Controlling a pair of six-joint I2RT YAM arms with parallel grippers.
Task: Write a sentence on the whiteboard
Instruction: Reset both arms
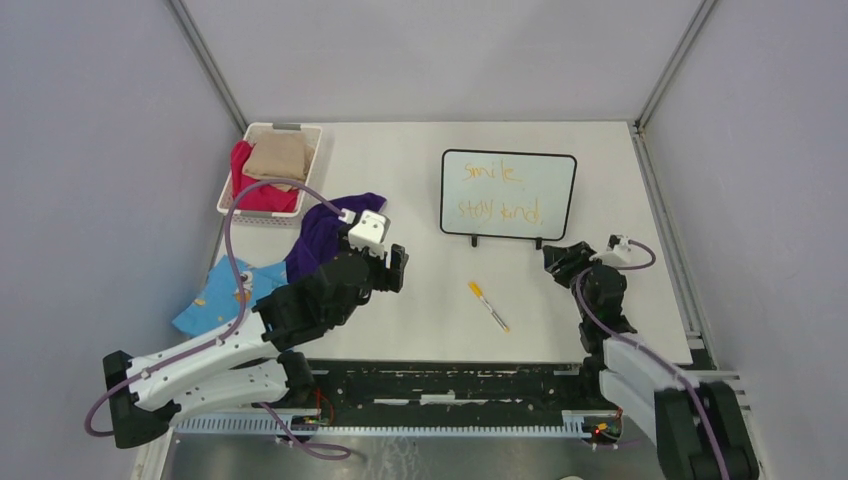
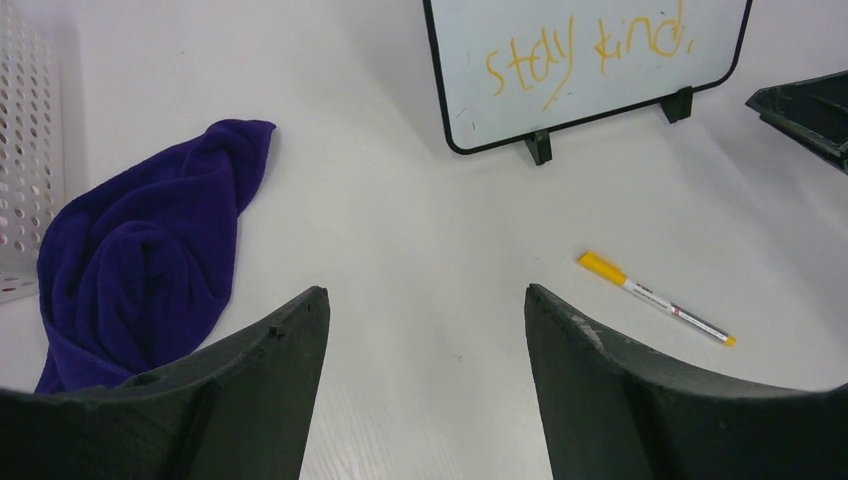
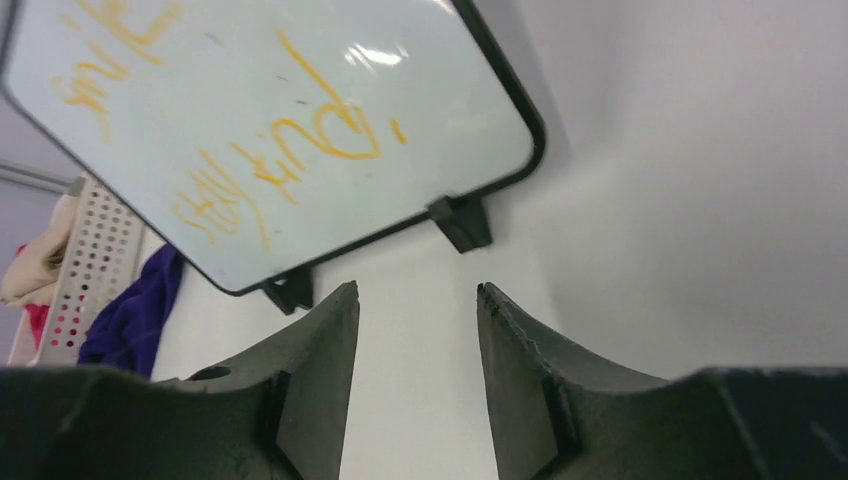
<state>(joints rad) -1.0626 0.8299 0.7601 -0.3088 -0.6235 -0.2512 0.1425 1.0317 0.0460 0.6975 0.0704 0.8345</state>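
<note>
The whiteboard [image 1: 508,194] stands on its two black feet at the back of the table, right of centre. On it is the sentence [image 1: 497,192] in thin orange handwriting, "smile" above "stay kind". The lower line shows in the left wrist view [image 2: 580,50] and the writing appears tilted in the right wrist view [image 3: 270,150]. An orange-capped marker [image 1: 488,305] lies loose on the table in front of the board [image 2: 655,298]. My left gripper [image 1: 397,269] is open and empty [image 2: 427,300], left of the marker. My right gripper [image 1: 553,258] is open and empty [image 3: 417,290], just below the board's right foot.
A purple cloth [image 1: 326,232] lies beside my left arm. A blue patterned cloth [image 1: 222,292] lies at the left edge. A white perforated basket [image 1: 268,170] at the back left holds red and tan cloths. Walls enclose the table on three sides.
</note>
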